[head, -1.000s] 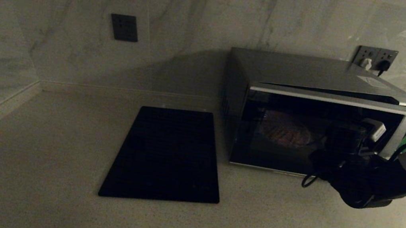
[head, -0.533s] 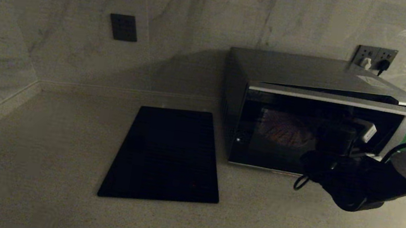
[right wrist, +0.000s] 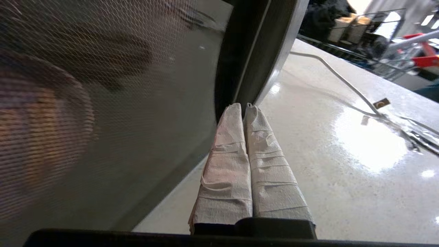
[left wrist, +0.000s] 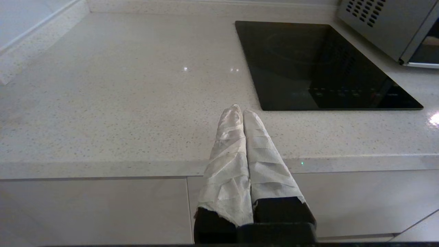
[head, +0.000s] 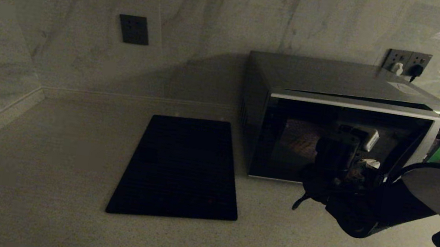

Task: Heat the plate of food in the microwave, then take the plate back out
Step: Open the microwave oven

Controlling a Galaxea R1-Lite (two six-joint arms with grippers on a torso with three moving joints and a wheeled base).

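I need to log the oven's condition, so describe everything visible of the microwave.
The microwave is a large dark grey metal box with a black glass door edged in silver trim, and vent holes in its left side. It stands upright on the pale speckled countertop against the marble wall, just right of the flat black slab. Its door hangs slightly ajar at the right edge. Through the mesh glass the plate of food shows dimly inside. The right tool, shut, sits at the door's edge.
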